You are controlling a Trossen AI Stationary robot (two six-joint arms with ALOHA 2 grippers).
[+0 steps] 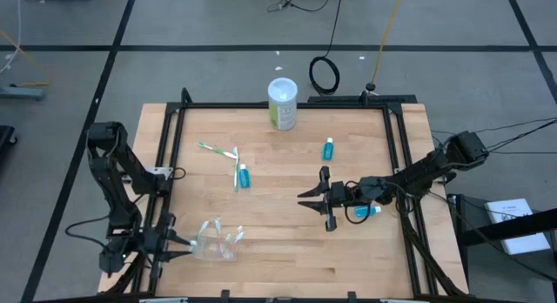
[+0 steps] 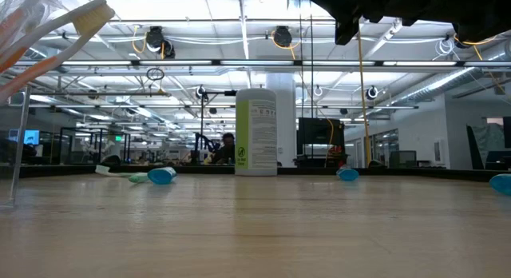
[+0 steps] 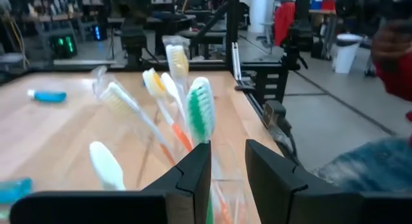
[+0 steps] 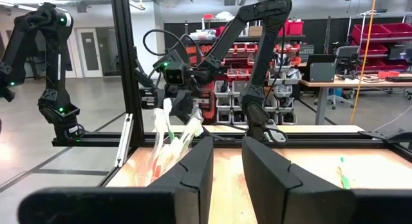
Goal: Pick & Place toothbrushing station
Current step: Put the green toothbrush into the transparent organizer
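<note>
The wooden table [image 1: 287, 207] fills the middle of the high view, framed by black rails. The white-and-green canister [image 1: 282, 104] stands upright at its upper centre; the low view shows the same canister [image 2: 256, 133] mid-frame with a printed label, which the overhead picture does not reveal.

At the lower left of the high view the left gripper [image 1: 178, 242] reaches onto the table and nears the clear plastic cup [image 1: 216, 241], which holds toothbrushes. The left wrist view shows what the overhead cannot: the cup [image 3: 225, 201] sits beyond the two parted dark fingers [image 3: 193, 176], with a bundle of toothbrushes [image 3: 174, 95] fanning out of it, heads white, yellowish and green, handles orange and white.

The right gripper [image 1: 315, 198] hovers at the centre right of the high view, and the right wrist view shows a narrow gap between its fingers [image 4: 196, 169] with nothing in it; that view also catches the left arm beside the cup of brushes far off.

Loose on the table in the high view: a green-and-white toothbrush [image 1: 218, 150] and a white one [image 1: 235, 168] at centre left, a teal tube [image 1: 244, 176] touching the latter, a second tube [image 1: 328, 149] upper right of centre, and a third tube [image 1: 365, 212] just beside the right arm's wrist.
</note>
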